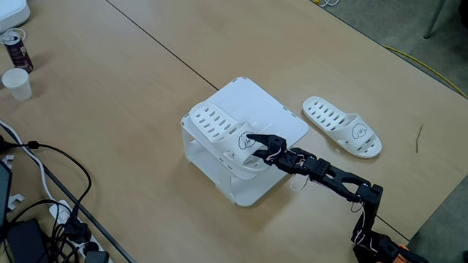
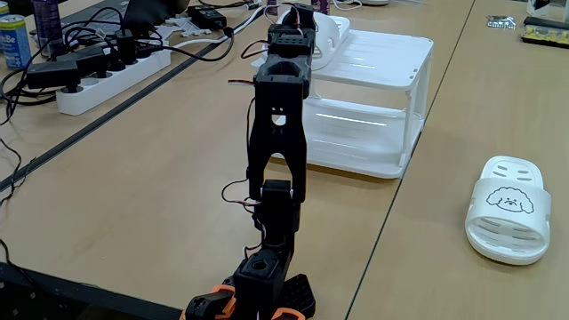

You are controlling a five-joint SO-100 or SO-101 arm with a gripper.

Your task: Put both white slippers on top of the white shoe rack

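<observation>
One white slipper (image 1: 217, 126) lies on the left half of the white shoe rack's (image 1: 272, 109) flat top, its strap end toward the arm. My black gripper (image 1: 257, 148) reaches in from the lower right, and its jaws close around that slipper's strap. From behind the arm, the gripper (image 2: 299, 16) is at the rack (image 2: 378, 107) top, with part of the held slipper (image 2: 331, 34) showing beside it. The other white slipper (image 1: 342, 126) rests on the table to the right of the rack, sole down, its cartoon-face strap (image 2: 508, 201) visible.
A paper cup (image 1: 16, 82) and a drink can (image 1: 16, 50) stand at the far left. Cables and a power strip (image 2: 107, 67) run along the table's left side. The table edge (image 1: 431, 73) runs diagonally past the loose slipper.
</observation>
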